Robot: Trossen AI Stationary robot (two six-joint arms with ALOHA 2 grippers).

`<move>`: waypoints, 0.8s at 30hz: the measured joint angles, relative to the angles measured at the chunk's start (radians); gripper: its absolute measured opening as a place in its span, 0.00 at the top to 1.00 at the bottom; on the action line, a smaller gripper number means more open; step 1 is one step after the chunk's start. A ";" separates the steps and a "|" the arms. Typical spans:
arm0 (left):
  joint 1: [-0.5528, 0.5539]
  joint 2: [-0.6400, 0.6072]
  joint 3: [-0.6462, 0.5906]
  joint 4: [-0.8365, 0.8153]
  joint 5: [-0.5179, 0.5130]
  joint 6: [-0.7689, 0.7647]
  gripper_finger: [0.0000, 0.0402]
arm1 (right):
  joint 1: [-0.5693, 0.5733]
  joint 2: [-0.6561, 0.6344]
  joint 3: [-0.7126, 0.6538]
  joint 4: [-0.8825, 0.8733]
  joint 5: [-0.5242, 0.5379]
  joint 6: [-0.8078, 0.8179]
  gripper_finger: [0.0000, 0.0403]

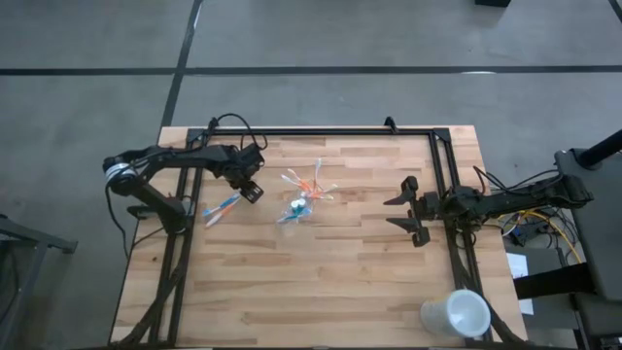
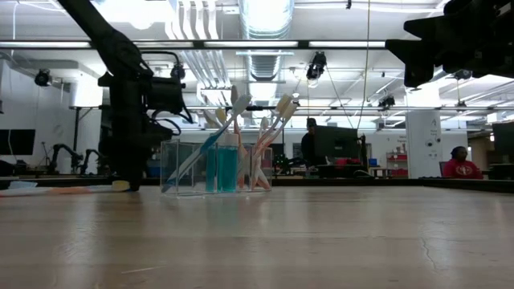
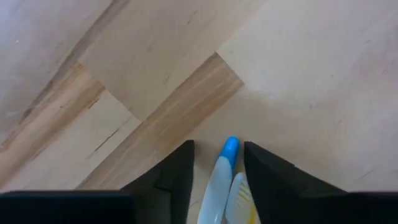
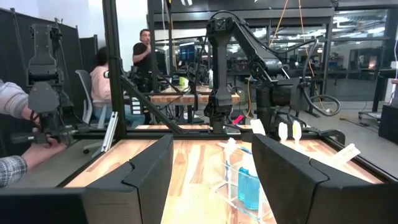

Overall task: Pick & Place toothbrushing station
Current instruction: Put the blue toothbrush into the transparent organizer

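Note:
A small clear plastic cup point(image 1: 296, 206) stands at the table's middle, holding several toothbrushes and a small blue tube point(image 2: 227, 168); it also shows in the right wrist view point(image 4: 245, 180). Two more toothbrushes point(image 1: 222, 207), one blue-and-white, one orange-yellow, lie flat on the table to the cup's left. My left gripper point(image 1: 251, 191) is down at the table on their near-cup end, still partly open around them. My right gripper point(image 1: 394, 211) is open and empty, to the cup's right, above the table. My left gripper point(image 3: 219, 149) has the two loose toothbrushes side by side between its fingers, near the blue-and-white one's blue end point(image 3: 229, 148), which sticks out past the fingertips. The fingers point down from above, one on each side of the handles. The brushes lie on the table point(image 2: 48, 190).
A larger opaque white cup point(image 1: 457, 313) lies at the table's near right corner. A black frame point(image 1: 442, 175) runs along the table's edges. People are in the room beyond the table point(image 4: 146, 50).

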State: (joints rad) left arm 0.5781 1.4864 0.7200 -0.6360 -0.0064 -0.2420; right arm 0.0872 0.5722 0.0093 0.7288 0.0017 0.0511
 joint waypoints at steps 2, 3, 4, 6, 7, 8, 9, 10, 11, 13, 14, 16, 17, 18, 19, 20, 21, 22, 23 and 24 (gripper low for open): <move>0.000 0.000 -0.002 0.008 -0.002 0.000 0.70 | 0.000 0.000 0.000 0.000 0.000 -0.001 0.47; 0.000 0.000 -0.002 0.014 -0.002 -0.001 0.73 | 0.000 0.000 0.000 0.000 0.000 0.000 0.47; 0.000 0.000 -0.003 0.018 -0.001 0.000 0.76 | 0.000 0.000 0.000 0.000 0.000 0.001 0.47; 0.000 0.000 -0.003 0.023 0.003 -0.001 0.83 | 0.000 0.000 0.000 0.000 0.000 -0.001 0.47; 0.000 0.001 -0.003 0.027 0.005 -0.001 0.86 | 0.000 0.000 0.000 0.000 0.000 0.000 0.47; 0.000 0.001 -0.003 0.030 0.008 -0.003 0.89 | 0.000 0.000 0.000 0.000 0.000 0.001 0.47; 0.000 0.001 -0.003 0.034 0.011 -0.004 0.91 | 0.000 0.000 0.000 0.000 0.000 0.000 0.47; 0.000 0.001 -0.003 0.045 0.021 -0.007 0.93 | 0.000 0.000 0.000 0.000 0.000 -0.001 0.47; -0.001 0.001 -0.003 0.061 0.029 -0.012 0.95 | 0.000 0.000 0.000 0.000 0.000 -0.001 0.47; -0.002 0.001 -0.002 0.093 0.034 -0.018 0.97 | 0.000 0.000 0.000 0.000 0.000 0.000 0.47; -0.002 0.001 -0.002 0.109 0.036 -0.018 0.97 | 0.000 0.000 0.000 0.000 0.000 -0.001 0.47; -0.002 0.002 -0.003 0.159 0.038 -0.019 0.97 | 0.000 0.000 0.000 0.000 0.000 0.000 0.47; -0.002 0.003 -0.003 0.185 0.038 -0.019 0.96 | 0.000 0.000 0.000 0.000 0.000 0.000 0.47; -0.002 0.003 -0.004 0.208 0.036 -0.019 0.96 | 0.000 0.000 0.000 0.000 0.000 -0.001 0.47; -0.002 0.004 -0.004 0.232 0.034 -0.019 0.95 | 0.000 0.000 0.000 0.000 0.000 -0.001 0.47; -0.002 0.005 -0.004 0.259 0.031 -0.019 0.95 | 0.000 0.000 0.000 0.000 0.000 0.000 0.47; -0.002 0.007 -0.004 0.283 0.028 -0.020 0.95 | 0.000 0.000 0.000 0.000 0.000 0.000 0.47; -0.002 0.007 -0.004 0.304 0.027 -0.021 0.95 | 0.000 0.000 0.000 0.000 0.000 -0.001 0.47; -0.002 0.007 -0.002 0.325 0.025 -0.026 0.95 | 0.000 0.000 0.000 0.000 0.000 -0.001 0.47; -0.002 0.008 0.000 0.351 0.024 -0.032 0.95 | 0.000 0.000 0.000 0.000 0.000 0.000 0.47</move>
State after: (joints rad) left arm 0.5766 1.4942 0.7197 -0.2854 0.0178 -0.2744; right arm 0.0872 0.5724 0.0090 0.7291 0.0013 0.0507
